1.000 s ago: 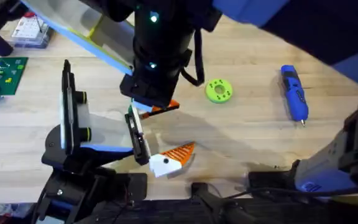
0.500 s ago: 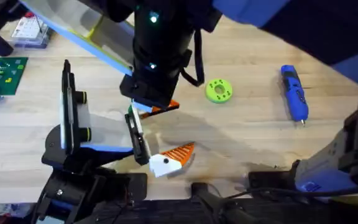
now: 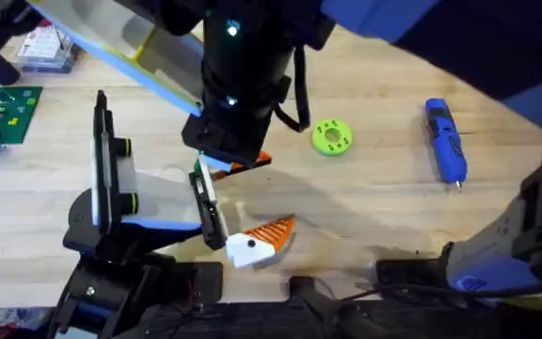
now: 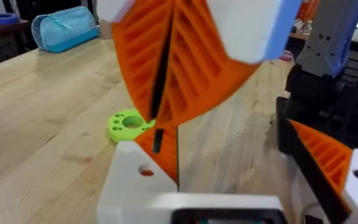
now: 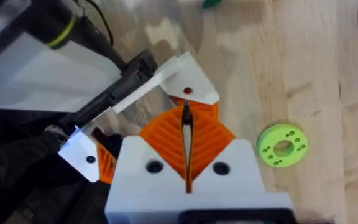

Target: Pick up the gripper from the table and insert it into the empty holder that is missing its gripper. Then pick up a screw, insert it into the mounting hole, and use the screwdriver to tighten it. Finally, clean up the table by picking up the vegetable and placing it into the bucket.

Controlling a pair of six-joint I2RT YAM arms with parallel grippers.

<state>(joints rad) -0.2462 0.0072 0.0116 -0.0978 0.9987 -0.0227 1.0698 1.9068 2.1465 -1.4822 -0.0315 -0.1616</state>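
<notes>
At the far left a tall black plate (image 3: 102,160) stands upright. Just beside it is the left gripper, with its white-and-orange finger at its near end. The right gripper (image 5: 185,140) hovers by the left gripper, its pads pressed together. A green disc (image 3: 330,137) lies farther right. The screwdriver (image 3: 446,141) lies well apart, on the table (image 3: 365,198). The left gripper (image 4: 160,149) is open.
</notes>
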